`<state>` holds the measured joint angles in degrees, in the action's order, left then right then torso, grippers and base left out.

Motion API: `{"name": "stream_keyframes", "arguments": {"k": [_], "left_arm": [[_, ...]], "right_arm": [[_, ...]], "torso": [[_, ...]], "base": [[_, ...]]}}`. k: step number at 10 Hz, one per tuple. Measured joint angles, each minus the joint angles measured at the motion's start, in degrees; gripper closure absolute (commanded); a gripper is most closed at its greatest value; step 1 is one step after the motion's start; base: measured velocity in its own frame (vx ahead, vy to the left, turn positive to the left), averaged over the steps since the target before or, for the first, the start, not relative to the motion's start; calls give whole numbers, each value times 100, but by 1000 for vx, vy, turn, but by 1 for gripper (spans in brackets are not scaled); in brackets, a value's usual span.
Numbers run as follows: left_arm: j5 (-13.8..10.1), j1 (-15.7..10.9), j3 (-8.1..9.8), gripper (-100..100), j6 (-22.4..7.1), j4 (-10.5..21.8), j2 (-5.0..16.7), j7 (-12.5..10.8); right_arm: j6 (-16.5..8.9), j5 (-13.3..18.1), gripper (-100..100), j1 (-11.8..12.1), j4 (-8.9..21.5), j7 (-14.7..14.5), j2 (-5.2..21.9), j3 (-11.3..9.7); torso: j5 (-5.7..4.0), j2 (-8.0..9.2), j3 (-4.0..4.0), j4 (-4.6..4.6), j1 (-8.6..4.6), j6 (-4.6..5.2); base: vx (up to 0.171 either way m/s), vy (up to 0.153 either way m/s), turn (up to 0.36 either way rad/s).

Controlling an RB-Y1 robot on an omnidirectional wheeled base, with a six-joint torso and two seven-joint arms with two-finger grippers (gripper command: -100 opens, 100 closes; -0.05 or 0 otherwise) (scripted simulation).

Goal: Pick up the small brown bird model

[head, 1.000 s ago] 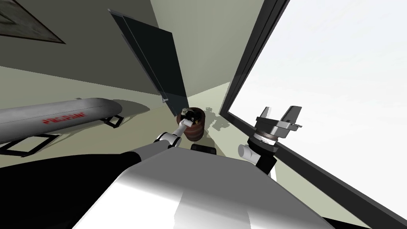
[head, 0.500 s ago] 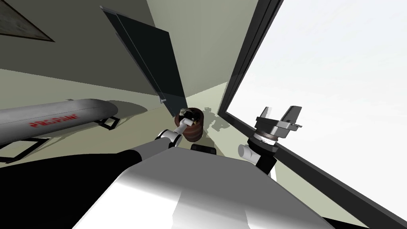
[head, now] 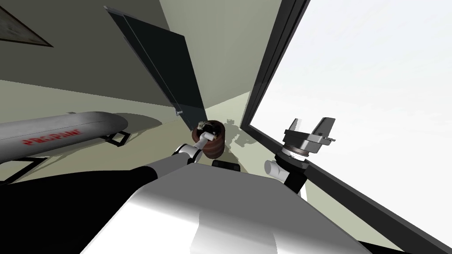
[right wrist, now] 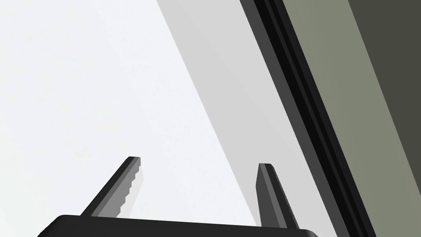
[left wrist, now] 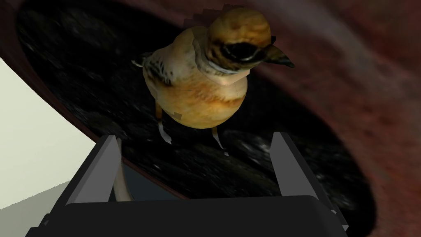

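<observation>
A small brown and tan bird model with a dark eye stripe stands on dark soil inside a reddish-brown round pot. My left gripper is open just short of the bird, its fingers apart below the bird's legs and touching nothing. In the head view the pot stands on the pale floor ahead, with my left gripper over its rim. My right gripper is raised at the right with its fingers open and empty.
A grey tank with red lettering lies on black stands at the left. A dark glass panel leans behind the pot. A black-framed window runs along the right.
The whole head view has shifted slightly left, so I have moved a little. My left gripper stays over the pot; the right arm is unchanged.
</observation>
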<state>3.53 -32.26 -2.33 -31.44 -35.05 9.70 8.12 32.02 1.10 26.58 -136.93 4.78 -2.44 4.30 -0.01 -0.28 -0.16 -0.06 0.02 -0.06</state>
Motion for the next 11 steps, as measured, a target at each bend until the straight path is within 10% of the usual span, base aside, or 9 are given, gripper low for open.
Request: {"name": "stream_keyframes", "arguments": {"k": [1, 2, 6, 7, 8, 10, 11], "left_arm": [[-13, 51, 0, -100, 96, 43, 16, 2], [-17, 55, 1, 100, 119, 49, 19, 6], [-18, 49, 2, 100, 122, 42, 19, 4], [-18, 49, 2, 0, 123, 42, 18, 3], [-18, 48, 2, 100, 123, 42, 18, 3], [-46, -18, 0, 100, -139, -166, 11, 33], [-52, -28, 1, 0, -166, -169, 12, 42]], "right_arm": [[0, 0, 0, 0, 0, 0, 0, 0], [0, 0, 0, 0, 0, 0, 0, 0], [0, 0, 0, -1, 0, 0, 0, 0], [0, 0, 0, -1, 0, 0, 0, 0], [0, 0, 0, -1, 0, 0, 0, 0], [0, 0, 0, -2, 1, 0, 0, 0], [-1, 0, 0, -2, 1, 0, 0, 0]], "torso": [[-1, -3, -2, -1, -4, 0], [-1, 11, 5, 2, -3, 0], [2, 14, 4, -3, 2, 3], [1, 13, 4, -3, 2, 3], [1, 13, 4, -3, 2, 3], [0, 53, 25, 4, 8, 0], [1, 40, 19, 1, 6, 0]], "base": [[39, -10, 2], [6, -1, 4], [0, 0, 0], [0, 0, 0], [-72, 10, 15], [-87, 17, 8], [-9, 2, 1]]}}
